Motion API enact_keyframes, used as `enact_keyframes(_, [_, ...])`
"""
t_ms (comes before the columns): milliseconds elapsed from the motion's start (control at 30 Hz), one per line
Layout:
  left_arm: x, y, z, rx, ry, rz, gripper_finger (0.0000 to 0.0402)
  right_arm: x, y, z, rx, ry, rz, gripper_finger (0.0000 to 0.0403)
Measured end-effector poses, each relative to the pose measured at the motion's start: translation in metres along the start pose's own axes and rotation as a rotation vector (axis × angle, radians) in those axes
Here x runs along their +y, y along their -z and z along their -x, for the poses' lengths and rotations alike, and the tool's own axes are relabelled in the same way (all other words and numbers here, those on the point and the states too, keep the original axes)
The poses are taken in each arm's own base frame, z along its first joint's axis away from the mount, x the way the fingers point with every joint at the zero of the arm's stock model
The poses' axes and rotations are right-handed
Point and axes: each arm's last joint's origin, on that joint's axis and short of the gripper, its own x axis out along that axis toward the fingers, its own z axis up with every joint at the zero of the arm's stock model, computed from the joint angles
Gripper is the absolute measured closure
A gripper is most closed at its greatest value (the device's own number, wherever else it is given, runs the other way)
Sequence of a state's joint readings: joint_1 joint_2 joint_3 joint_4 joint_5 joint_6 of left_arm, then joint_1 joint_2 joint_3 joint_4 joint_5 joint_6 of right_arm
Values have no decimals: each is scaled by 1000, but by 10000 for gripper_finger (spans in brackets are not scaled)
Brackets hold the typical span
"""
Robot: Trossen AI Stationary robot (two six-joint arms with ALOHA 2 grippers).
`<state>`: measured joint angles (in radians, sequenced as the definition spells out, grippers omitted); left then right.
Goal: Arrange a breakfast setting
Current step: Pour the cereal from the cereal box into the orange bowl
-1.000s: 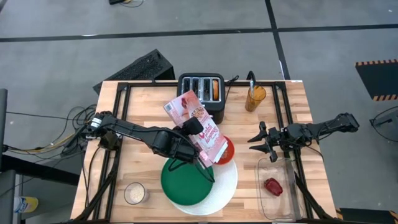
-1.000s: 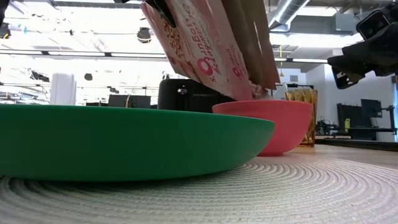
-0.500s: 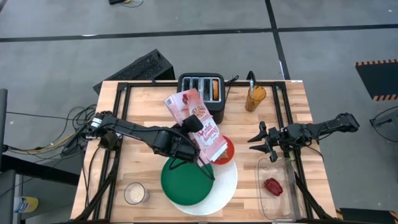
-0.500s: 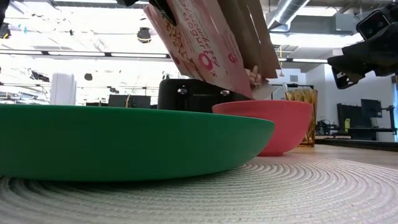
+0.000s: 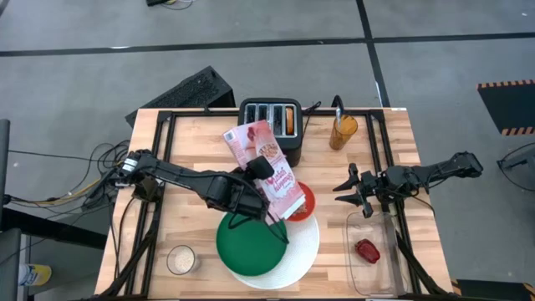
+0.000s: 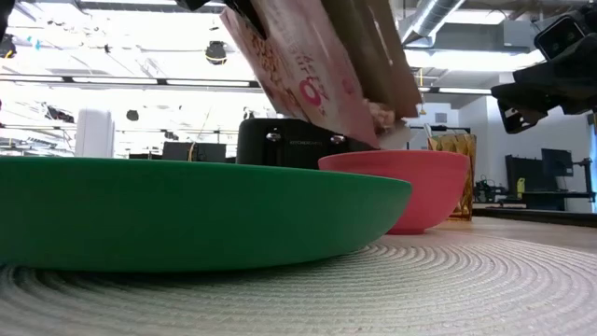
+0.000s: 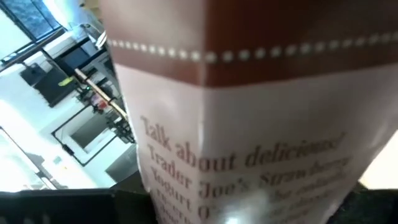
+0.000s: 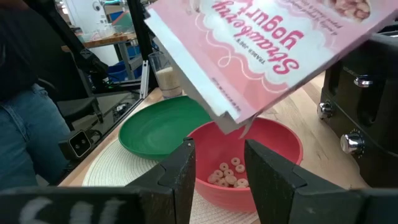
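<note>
My left gripper (image 5: 260, 170) is shut on a pink cereal box (image 5: 266, 170), held tilted with its open end down over the small red bowl (image 5: 306, 201). Cereal rings (image 8: 226, 174) lie in the bowl (image 8: 249, 155). The bowl stands beside the green plate (image 5: 248, 247), and both rest on the large white round placemat (image 5: 306, 249). My right gripper (image 5: 354, 191) is open and empty, right of the bowl, above the far end of the clear tub (image 5: 373, 259). A small red food item (image 5: 366, 249) lies in the tub. My left gripper holds the cereal box about midway along its length (image 5: 269, 177), coming from the table's left. The box fills the left wrist view (image 7: 249, 130) and hides the fingers. The box is lifted clear and tilted, its open end (image 6: 387, 117) lowest, just above the bowl's rim (image 6: 396, 159).
A black four-slot toaster (image 5: 270, 118) stands at the far edge with a brown item (image 5: 289, 122) in one slot. An amber glass (image 5: 343, 130) with a utensil in it stands to its right. A small jar (image 5: 181, 260) stands near the front left. A person (image 8: 31, 106) stands at the table's near side.
My left gripper has tipped the cereal box a little steeper over the red bowl. Cereal pieces now show at the box's open end. My right gripper has kept still.
</note>
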<state>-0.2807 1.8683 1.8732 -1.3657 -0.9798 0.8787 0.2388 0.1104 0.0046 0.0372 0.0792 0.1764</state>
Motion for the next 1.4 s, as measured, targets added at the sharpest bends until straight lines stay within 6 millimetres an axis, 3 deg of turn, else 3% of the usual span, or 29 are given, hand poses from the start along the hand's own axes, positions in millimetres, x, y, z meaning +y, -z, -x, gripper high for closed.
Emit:
enact_keyframes(367, [8, 5, -15, -68, 62, 82, 266, 0, 0, 0, 0, 0, 0, 246])
enact_keyframes(933, [7, 3, -11, -57, 43, 14, 267, 0, 0, 0, 0, 0, 0, 246])
enact_keyframes(1400, [2, 6, -6, 48, 2, -77, 267, 0, 0, 0, 1, 0, 0, 246])
